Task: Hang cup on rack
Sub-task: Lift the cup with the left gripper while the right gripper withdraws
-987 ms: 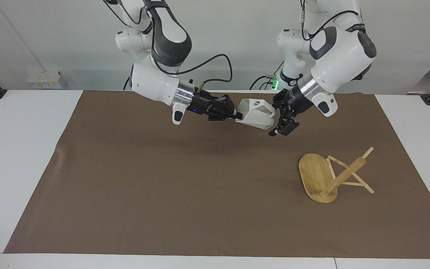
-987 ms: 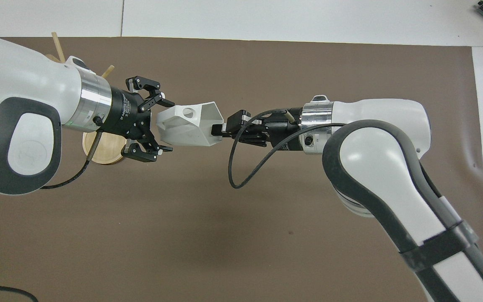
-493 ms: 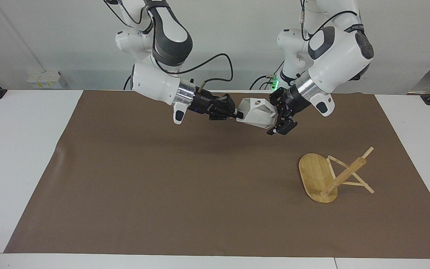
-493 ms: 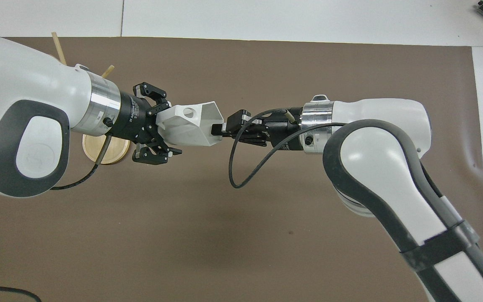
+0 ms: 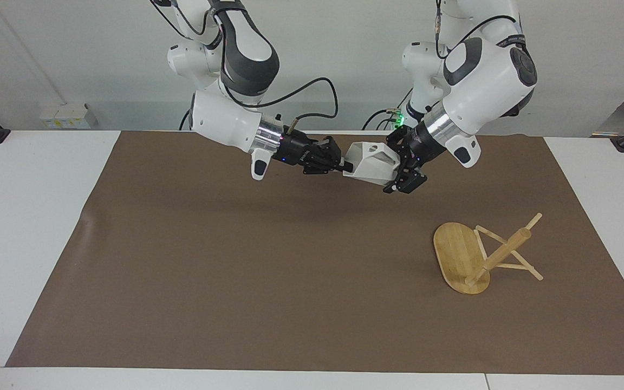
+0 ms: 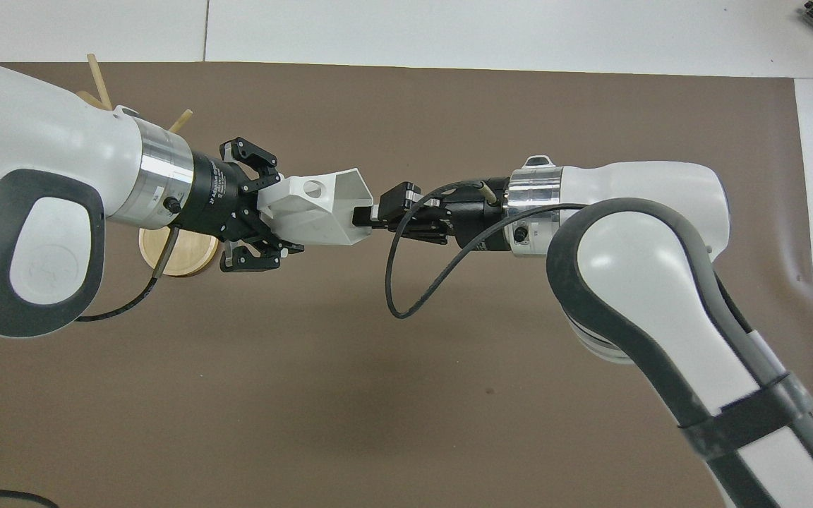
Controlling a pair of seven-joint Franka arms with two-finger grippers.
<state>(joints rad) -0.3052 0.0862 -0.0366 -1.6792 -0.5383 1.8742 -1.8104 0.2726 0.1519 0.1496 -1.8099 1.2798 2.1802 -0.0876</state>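
Two grippers clamp the cup (image 5: 372,161) mid-frame: right gripper (image 5: 344,164) pinches its rim, left gripper (image 5: 397,172) its base. We see the rack (image 5: 484,253) upright lower right, nearest the left arm.

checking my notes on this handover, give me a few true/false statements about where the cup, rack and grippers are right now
1. The cup is up in the air between both grippers. True.
2. The left gripper is open and clear of the cup. False: it is shut on the cup's base end.
3. The right gripper grips the cup's rim. True.
4. The rack stands upright. True: it stands on the brown mat, base flat.
5. The cup hangs on a peg. False: no peg touches it.
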